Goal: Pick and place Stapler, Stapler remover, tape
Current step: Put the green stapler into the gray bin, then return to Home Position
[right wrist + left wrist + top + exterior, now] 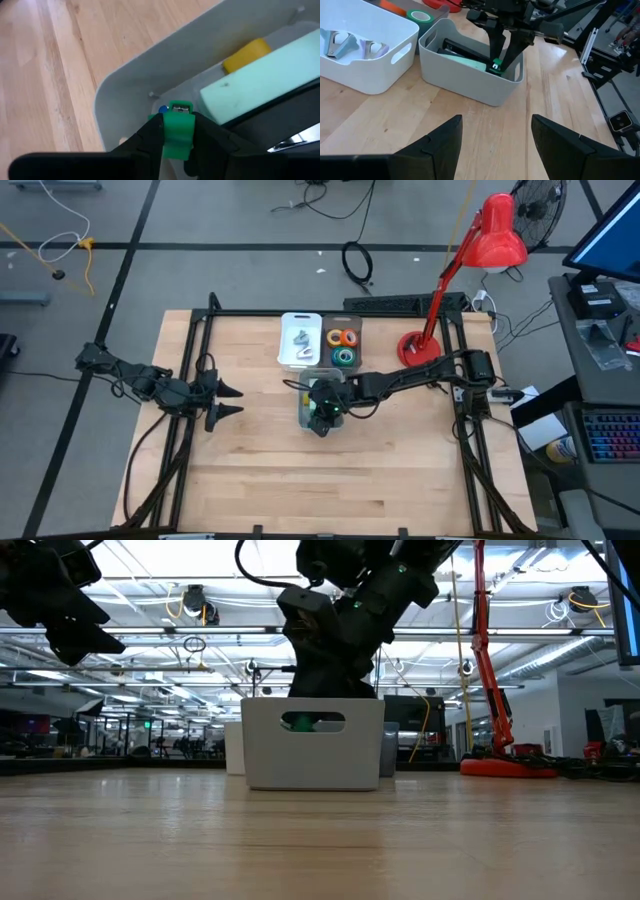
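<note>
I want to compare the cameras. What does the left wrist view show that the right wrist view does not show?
Only the left wrist view shows the white bin with staple removers, a green tape roll, and the open left gripper. Only the right wrist view shows a yellow piece inside. Both show the grey bin, the mint stapler and the right gripper around a small green item.

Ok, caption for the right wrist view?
Right hand holding small green clip inside grey plastic bin, beside mint-green stapler.
</note>
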Action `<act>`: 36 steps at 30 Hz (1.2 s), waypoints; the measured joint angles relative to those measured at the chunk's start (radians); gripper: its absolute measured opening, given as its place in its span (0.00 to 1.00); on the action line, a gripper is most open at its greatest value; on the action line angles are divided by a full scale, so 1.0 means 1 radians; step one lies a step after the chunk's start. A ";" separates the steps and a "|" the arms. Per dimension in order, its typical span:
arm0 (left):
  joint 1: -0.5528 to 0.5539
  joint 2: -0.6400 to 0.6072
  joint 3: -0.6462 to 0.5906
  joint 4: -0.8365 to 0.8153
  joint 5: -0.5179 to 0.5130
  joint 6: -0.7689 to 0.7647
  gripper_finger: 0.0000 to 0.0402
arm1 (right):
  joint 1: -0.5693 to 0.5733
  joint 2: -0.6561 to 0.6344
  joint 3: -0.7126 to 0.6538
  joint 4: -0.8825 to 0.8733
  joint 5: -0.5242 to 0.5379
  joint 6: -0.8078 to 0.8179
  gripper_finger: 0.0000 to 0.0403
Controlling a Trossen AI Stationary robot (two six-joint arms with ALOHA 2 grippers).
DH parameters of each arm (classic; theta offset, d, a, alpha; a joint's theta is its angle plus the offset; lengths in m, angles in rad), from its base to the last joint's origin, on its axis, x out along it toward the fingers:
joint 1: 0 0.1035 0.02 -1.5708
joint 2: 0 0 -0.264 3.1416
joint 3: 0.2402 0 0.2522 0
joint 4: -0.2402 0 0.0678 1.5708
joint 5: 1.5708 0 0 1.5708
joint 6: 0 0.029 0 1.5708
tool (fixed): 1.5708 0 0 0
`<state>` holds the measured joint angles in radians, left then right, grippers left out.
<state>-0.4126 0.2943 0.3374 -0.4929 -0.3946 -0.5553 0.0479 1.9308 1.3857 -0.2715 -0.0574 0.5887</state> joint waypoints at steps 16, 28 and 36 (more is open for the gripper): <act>0.000 0.000 0.000 0.000 0.000 0.001 0.60 | 0.000 0.000 0.000 0.011 -0.001 -0.009 0.37; 0.000 0.000 0.000 0.030 0.010 -0.018 0.60 | -0.005 -0.122 0.000 0.005 0.000 -0.007 0.42; 0.000 0.000 0.000 0.097 0.072 0.117 0.60 | -0.032 -0.211 0.000 -0.042 -0.008 0.131 0.42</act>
<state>-0.4126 0.2943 0.3374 -0.3955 -0.3224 -0.4383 0.0155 1.7201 1.3861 -0.3138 -0.0653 0.7195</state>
